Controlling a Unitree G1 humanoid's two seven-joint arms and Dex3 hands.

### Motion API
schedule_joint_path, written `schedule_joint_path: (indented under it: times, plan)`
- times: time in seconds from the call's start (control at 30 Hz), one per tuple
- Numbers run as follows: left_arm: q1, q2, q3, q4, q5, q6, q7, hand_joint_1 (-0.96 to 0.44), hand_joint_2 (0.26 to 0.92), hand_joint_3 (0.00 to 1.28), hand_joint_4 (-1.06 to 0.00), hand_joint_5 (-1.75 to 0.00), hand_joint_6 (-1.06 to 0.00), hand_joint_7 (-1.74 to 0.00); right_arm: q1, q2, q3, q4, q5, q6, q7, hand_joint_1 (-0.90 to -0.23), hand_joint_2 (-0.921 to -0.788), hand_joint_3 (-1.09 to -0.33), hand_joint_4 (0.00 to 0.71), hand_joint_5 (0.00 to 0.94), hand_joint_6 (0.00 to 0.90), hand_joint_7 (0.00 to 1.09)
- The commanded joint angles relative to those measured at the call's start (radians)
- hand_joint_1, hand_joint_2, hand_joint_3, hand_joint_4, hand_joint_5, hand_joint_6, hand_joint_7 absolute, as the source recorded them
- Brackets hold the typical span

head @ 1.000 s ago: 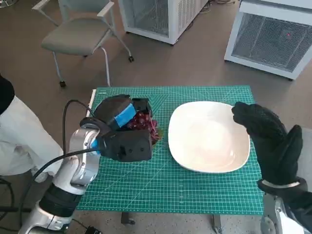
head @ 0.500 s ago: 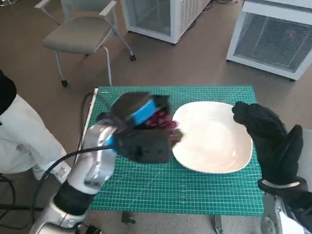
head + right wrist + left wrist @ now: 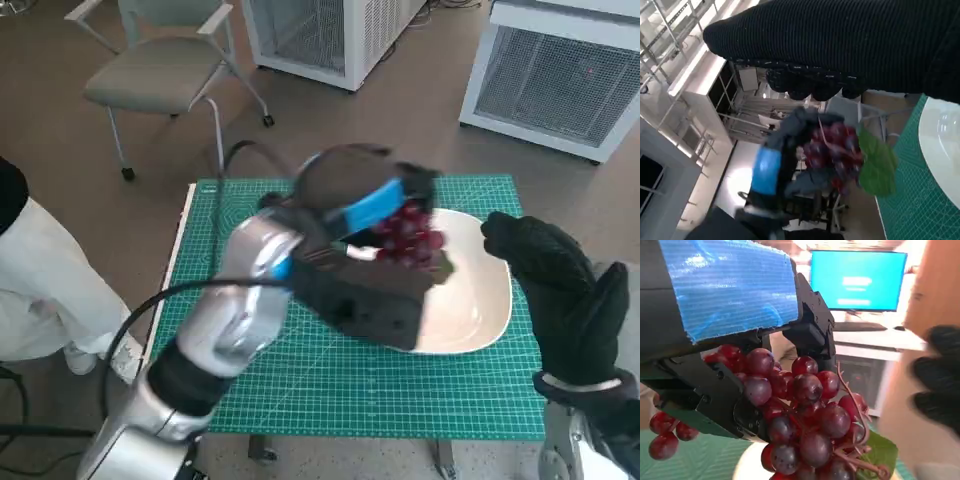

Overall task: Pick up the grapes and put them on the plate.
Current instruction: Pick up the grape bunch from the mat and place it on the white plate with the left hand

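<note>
My left hand [image 3: 360,205] grips a bunch of dark red grapes [image 3: 408,234] with a green leaf, held in the air over the near-left part of the white plate [image 3: 478,318]. The left wrist view shows the grapes [image 3: 802,430] tucked under the blue-taped hand [image 3: 730,285], with the leaf low beside them. In the right wrist view the grapes [image 3: 832,147] and my left hand [image 3: 780,165] hang to the left of the plate. My right hand [image 3: 560,295] stands empty at the plate's right edge, fingers spread upward.
The plate lies on a green cutting mat [image 3: 300,385] covering the small table. A grey chair [image 3: 160,75] stands on the floor behind the table to the left, and two white cabinets [image 3: 560,70] behind it. A person's white trouser leg is at the left.
My left hand has lifted the grapes from the mat's left side and carried them rightward, and they now hang over the plate. My right hand has hardly moved.
</note>
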Motion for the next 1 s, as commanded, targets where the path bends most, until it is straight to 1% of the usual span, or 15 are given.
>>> schedule_joint_path:
  times: [0.03,0.13,0.2,0.5,0.67,0.73,0.87,0.93,1.0]
  plan:
    - [-0.08,-0.035,-0.001,0.087,-0.025,-0.043,0.007,0.0,0.904,0.12,-0.59,-1.39,-0.7,-0.97,0.035,0.003,-0.004,-0.009,-0.004,0.015,-0.016,-0.447,-0.921,-0.575,0.38,0.631,0.15,0.97]
    - [-0.102,-0.052,-0.004,0.131,-0.031,-0.062,0.016,0.0,0.914,0.1,-0.6,-1.3,-0.67,-1.08,0.04,0.007,-0.004,-0.015,-0.011,0.014,-0.026,-0.447,-0.921,-0.574,0.38,0.631,0.149,0.97]
    - [-0.112,-0.06,-0.007,0.155,-0.033,-0.073,0.022,0.0,0.917,0.09,-0.6,-1.28,-0.67,-1.11,0.043,0.009,-0.004,-0.019,-0.015,0.013,-0.033,-0.447,-0.921,-0.574,0.381,0.63,0.149,0.97]
    - [-0.137,-0.091,-0.018,0.243,-0.033,-0.095,0.026,0.0,0.92,0.09,-0.59,-1.25,-0.67,-1.14,0.06,0.014,-0.002,-0.033,-0.027,0.004,-0.058,-0.447,-0.921,-0.574,0.384,0.628,0.152,0.96]
    - [-0.131,-0.103,-0.019,0.255,-0.033,-0.086,0.025,0.0,0.92,0.09,-0.59,-1.22,-0.66,-1.18,0.065,0.016,-0.004,-0.035,-0.034,-0.001,-0.066,-0.447,-0.921,-0.574,0.385,0.626,0.153,0.96]
    - [-0.125,-0.106,-0.019,0.259,-0.034,-0.089,0.027,0.0,0.919,0.09,-0.6,-1.22,-0.66,-1.17,0.065,0.018,-0.004,-0.034,-0.036,-0.002,-0.07,-0.447,-0.921,-0.574,0.385,0.626,0.154,0.96]
    - [-0.117,-0.117,-0.01,0.277,-0.047,-0.102,0.04,0.0,0.915,0.09,-0.62,-1.3,-0.66,-1.07,0.065,0.02,-0.004,-0.033,-0.039,-0.004,-0.075,-0.446,-0.921,-0.574,0.386,0.624,0.155,0.96]
    - [-0.112,-0.125,-0.002,0.285,-0.063,-0.102,0.039,0.0,0.916,0.12,-0.6,-1.32,-0.63,-1.1,0.064,0.021,-0.005,-0.032,-0.04,-0.004,-0.076,-0.446,-0.921,-0.574,0.386,0.624,0.155,0.96]
    - [-0.104,-0.129,0.005,0.286,-0.08,-0.098,0.029,0.0,0.918,0.17,-0.54,-1.35,-0.55,-1.22,0.063,0.022,-0.006,-0.031,-0.041,-0.004,-0.076,-0.446,-0.921,-0.574,0.387,0.623,0.156,0.95]
